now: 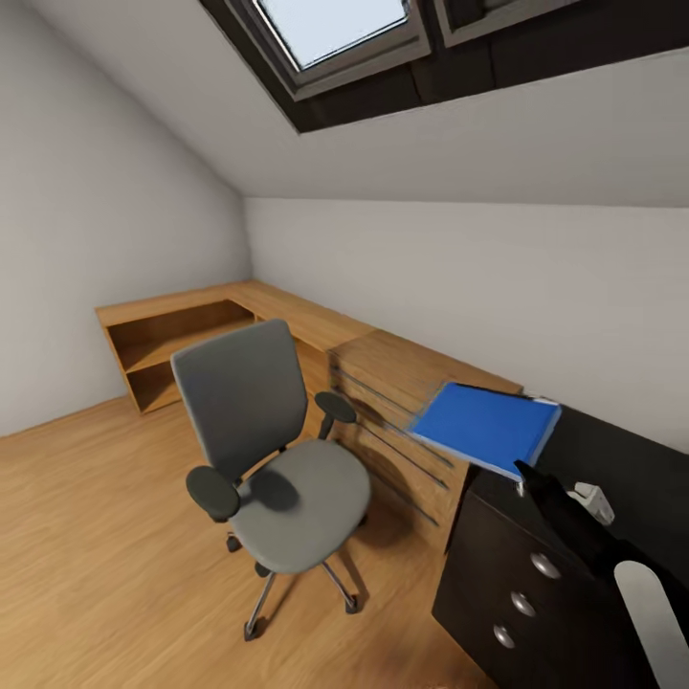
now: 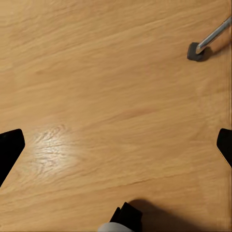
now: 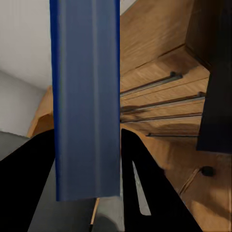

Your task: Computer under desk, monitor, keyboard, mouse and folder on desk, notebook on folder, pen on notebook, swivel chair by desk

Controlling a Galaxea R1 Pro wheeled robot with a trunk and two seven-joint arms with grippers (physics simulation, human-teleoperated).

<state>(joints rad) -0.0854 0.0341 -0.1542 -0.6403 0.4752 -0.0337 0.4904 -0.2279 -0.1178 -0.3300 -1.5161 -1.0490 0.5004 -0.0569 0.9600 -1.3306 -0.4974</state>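
Note:
The bright blue folder point(image 1: 488, 426) hangs tilted in the air over the spot where the wooden drawer chest meets the black desk point(image 1: 627, 455). My right gripper point(image 1: 525, 472) is shut on its near edge. In the right wrist view the folder point(image 3: 87, 96) sits between the two black fingers point(image 3: 145, 183) of that gripper point(image 3: 87, 166). The grey swivel chair point(image 1: 273, 450) stands on the floor left of the chest, its seat bare. My left gripper point(image 2: 116, 147) is open over bare wooden floor, near one chair caster point(image 2: 195, 50).
The light wooden drawer chest point(image 1: 402, 411) stands against the wall, and its bar handles point(image 3: 159, 101) appear in the right wrist view. A low wooden corner shelf point(image 1: 182, 340) fills the far left corner. The desk's dark drawer unit with silver knobs point(image 1: 522, 603) is at the lower right. Open floor lies left of the chair.

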